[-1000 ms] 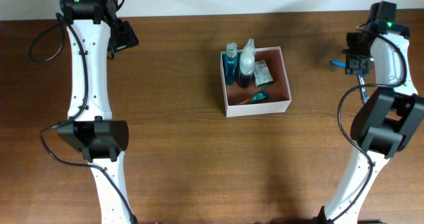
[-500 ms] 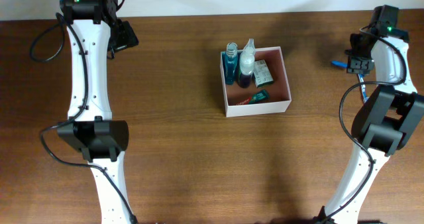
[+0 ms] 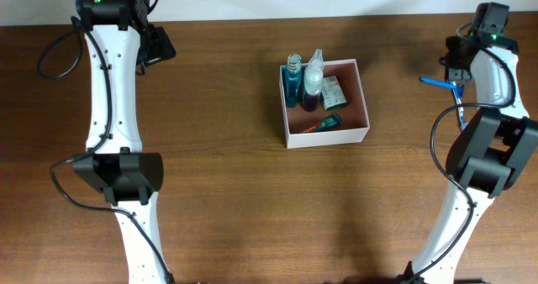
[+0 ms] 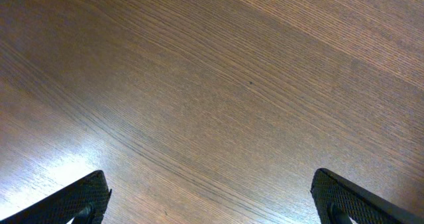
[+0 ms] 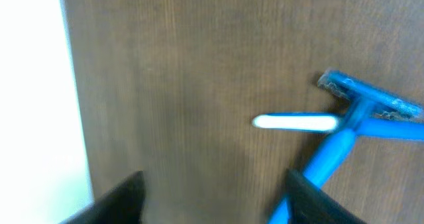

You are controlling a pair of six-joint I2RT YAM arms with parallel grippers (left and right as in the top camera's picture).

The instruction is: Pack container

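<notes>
**Overhead view with wrist details.** A wooden bench [image 3: 252, 191] carries a white left arm [image 3: 113, 91] and a white right arm [image 3: 496, 82], one at each side.

The container [image 3: 328, 138] is a square, shallow box with white walls and a reddish-brown inside. It sits a little right of the bench's centre, toward the far edge, well apart from both arms.

**Contents of the container:**
- A blue bottle [image 3: 292, 76] and a clear bottle [image 3: 313, 72] stand side by side in the far-left corner.
- A green-and-white packet [image 3: 334, 91] lies just right of them.
- A small green tube [image 3: 331, 122] lies near the front wall.
- The reddish-brown floor shows along the right side.

A blue razor [image 3: 433, 81] lies on the bench outside the box, near the right pincer [image 3: 458, 65].

The left pincer [image 3: 158, 44] is released, its fingers wide over plain wood. The right pincer is also released — its fingers [image 5: 122, 197] stand apart with wood between them, clasping nothing.

The right wrist view is blurred, and the razor's handle end is cut off at the frame edge beside one finger. The bottle labels are too small to read.
</notes>
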